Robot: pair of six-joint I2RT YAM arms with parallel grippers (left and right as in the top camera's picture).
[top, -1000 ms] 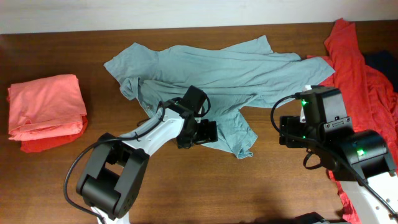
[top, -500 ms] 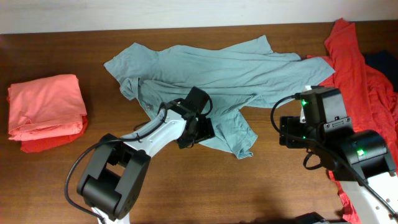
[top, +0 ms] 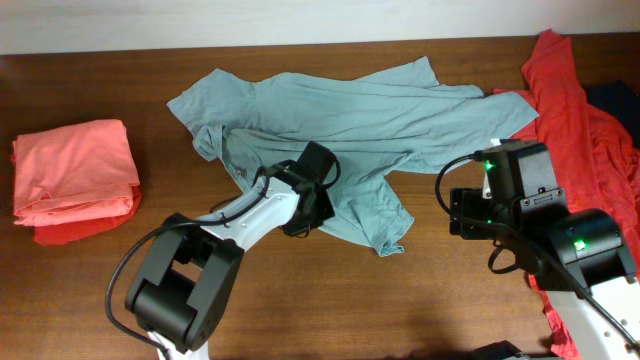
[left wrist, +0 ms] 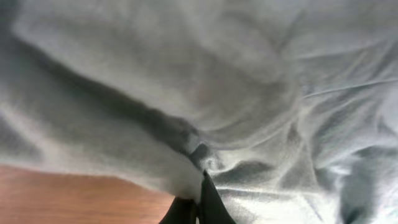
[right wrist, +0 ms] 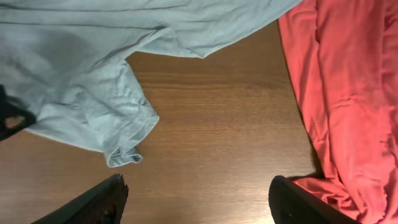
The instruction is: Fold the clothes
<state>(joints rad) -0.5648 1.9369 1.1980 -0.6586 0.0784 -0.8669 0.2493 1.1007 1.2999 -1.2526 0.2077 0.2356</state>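
Overhead, a pale grey-blue short-sleeved fabric T-shirt (top: 350, 105) lay spread and rumpled across the middle of the dark brown wooden counter (top: 80, 290). Its right edge met a crumpled red fabric garment (top: 565, 90) heaped at the right end. A folded salmon-pink fabric garment (top: 75, 170) sat at the left end, well apart from the T-shirt, with a redder layer showing under its lower edge. A dark cloth (top: 612, 100) peeked out beside the red garment at the far right.

The left claw (top: 318, 207) rested on the lower part of the T-shirt, near the flap that hung toward the front of the counter. In the left wrist view the left claw (left wrist: 198, 205) had its black fingertips pressed together, a ridge of the grey-blue fabric (left wrist: 249, 93) pinched between them, and a strip of bare wood showed at the lower left.

In the right wrist view the right claw (right wrist: 194, 202) hung above bare counter (right wrist: 217, 124) with its two black fingers (right wrist: 93, 202) spread wide and nothing between them. The T-shirt's curled hem corner (right wrist: 124, 143) lay to its left and the red garment (right wrist: 348, 93) to its right, neither touching the fingers
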